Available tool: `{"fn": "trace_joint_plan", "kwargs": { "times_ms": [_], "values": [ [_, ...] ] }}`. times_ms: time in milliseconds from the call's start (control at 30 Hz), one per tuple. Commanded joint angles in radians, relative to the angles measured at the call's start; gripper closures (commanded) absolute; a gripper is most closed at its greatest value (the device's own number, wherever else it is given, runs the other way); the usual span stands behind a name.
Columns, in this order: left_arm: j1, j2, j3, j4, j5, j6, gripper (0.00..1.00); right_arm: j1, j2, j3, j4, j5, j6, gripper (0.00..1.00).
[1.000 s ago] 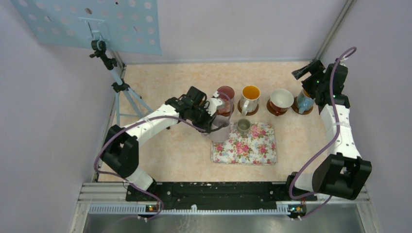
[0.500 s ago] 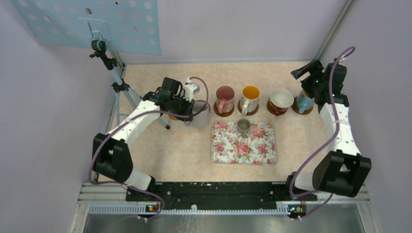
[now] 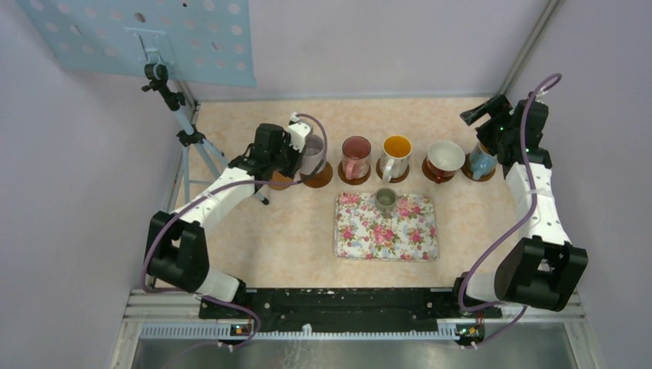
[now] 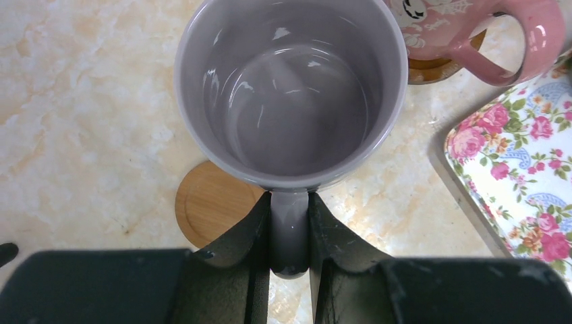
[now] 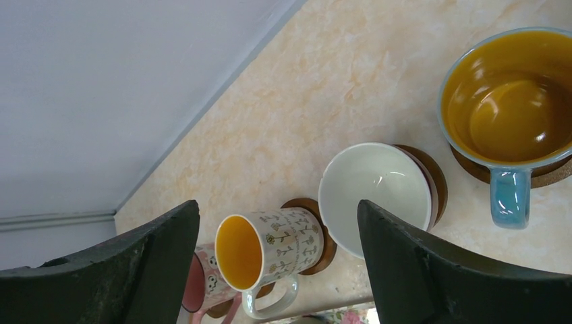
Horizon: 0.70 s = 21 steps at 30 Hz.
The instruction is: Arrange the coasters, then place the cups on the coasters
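Left gripper (image 4: 290,206) pinches lavender cup (image 4: 290,88) handle above coaster (image 4: 212,202); right gripper (image 5: 278,216) agape.

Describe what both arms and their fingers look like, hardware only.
Left arm and right arm match: white link shells, black joint housings and black bases. A purple cable loops along each. Fingers are matte black, broad and wedge-shaped.

Four cups (image 3: 397,146) sit on coasters (image 3: 354,179); lavender cup (image 4: 290,101) above a bare coaster (image 4: 210,202).
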Motion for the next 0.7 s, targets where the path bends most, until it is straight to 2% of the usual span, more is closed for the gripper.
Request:
{"fn": "trace_joint_plan", "kwargs": {
  "times_ms": [0,233,667],
  "values": [
    [-0.001,-0.042,-0.024,0.263,-0.021,0.025,1.00,-0.011,-0.004,0.053,0.001,0.003,0.001,0.14],
    [-0.002,-0.022,-0.085,0.353,0.004,0.000,1.00,-0.011,-0.009,0.050,-0.004,0.008,0.005,0.14],
    [-0.002,0.038,-0.111,0.409,0.018,-0.008,1.00,-0.011,-0.009,0.055,-0.016,0.014,-0.011,0.14]
  ]
}}
